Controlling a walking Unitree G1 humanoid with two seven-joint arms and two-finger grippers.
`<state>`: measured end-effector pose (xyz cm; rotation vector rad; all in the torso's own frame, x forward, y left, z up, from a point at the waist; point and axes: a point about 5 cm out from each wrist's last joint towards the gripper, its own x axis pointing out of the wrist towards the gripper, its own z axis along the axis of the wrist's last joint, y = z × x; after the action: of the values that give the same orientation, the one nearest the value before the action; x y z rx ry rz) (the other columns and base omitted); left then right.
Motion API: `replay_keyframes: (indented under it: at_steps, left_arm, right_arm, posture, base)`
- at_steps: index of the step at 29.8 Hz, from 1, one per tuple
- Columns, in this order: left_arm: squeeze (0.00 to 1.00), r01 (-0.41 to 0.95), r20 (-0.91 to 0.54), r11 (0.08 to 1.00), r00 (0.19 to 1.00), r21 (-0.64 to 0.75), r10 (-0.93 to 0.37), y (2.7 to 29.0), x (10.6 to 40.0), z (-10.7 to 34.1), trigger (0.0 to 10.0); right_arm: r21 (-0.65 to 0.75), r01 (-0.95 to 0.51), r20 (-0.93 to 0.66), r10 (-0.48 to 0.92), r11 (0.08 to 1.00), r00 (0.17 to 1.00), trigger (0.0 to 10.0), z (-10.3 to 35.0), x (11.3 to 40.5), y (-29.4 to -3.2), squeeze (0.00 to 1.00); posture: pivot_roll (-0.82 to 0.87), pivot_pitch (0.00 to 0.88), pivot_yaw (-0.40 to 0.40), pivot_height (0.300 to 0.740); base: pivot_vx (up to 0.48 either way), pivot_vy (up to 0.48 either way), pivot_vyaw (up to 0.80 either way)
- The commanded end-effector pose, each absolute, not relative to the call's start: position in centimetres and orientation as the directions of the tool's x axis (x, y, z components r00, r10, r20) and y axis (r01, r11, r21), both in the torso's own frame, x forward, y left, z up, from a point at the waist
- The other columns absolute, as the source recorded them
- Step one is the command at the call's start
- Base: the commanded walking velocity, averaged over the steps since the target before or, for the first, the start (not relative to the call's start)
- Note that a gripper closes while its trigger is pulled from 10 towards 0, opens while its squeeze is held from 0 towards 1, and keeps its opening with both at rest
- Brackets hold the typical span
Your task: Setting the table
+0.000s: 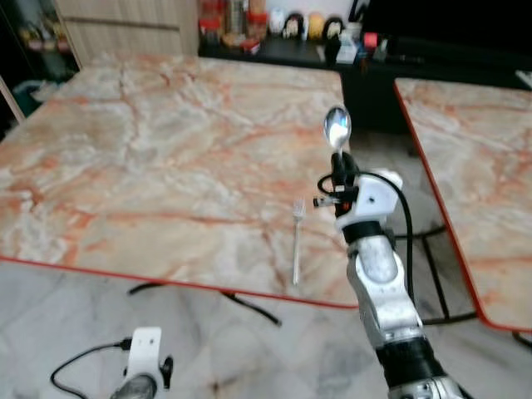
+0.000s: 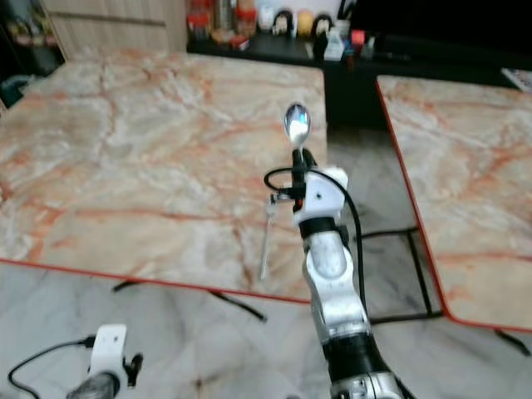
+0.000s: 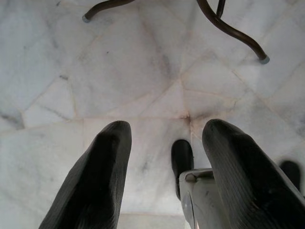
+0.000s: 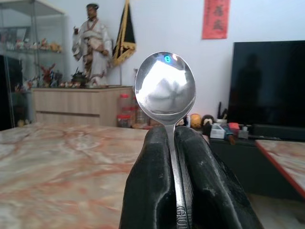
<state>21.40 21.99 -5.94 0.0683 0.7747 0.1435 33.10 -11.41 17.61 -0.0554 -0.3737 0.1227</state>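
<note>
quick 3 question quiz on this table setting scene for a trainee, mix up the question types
1. True or false: the right gripper holds the shiny silver metal spoon upright, bowl at the top.
2. What lies flat on the orange-veined marble table, near its red front edge? A) a knife B) a silver metal fork C) a plate
3. Fill in: the left gripper hangs low with its fingers ____, above the pale marble floor.

Key: 1 true; 2 B; 3 open.
</note>
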Motion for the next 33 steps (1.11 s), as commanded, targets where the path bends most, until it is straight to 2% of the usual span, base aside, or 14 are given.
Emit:
replay_keyframes:
  at_steps: [1,33]
  left_arm:
    - [0.00,-0.102,-0.705,0.990,0.696,0.095,0.139,21.11,20.99,-6.38,10.0]
    - [0.00,-0.094,-0.709,0.991,0.692,0.099,0.137,21.25,20.82,-6.46,10.0]
  right_arm:
    - [-0.082,-0.089,0.362,0.113,0.993,0.925,10.0,17.59,33.02,-12.29,0.00]
    - [-0.099,-0.083,0.342,0.112,0.992,0.933,10.0,17.16,32.97,-12.29,0.00]
  posture:
    - [-0.01,0.123,-0.027,0.740]
    - [-0.02,0.126,-0.016,0.740]
  base:
    - [0.000,-0.480,0.00]
    - [0.000,-0.480,0.00]
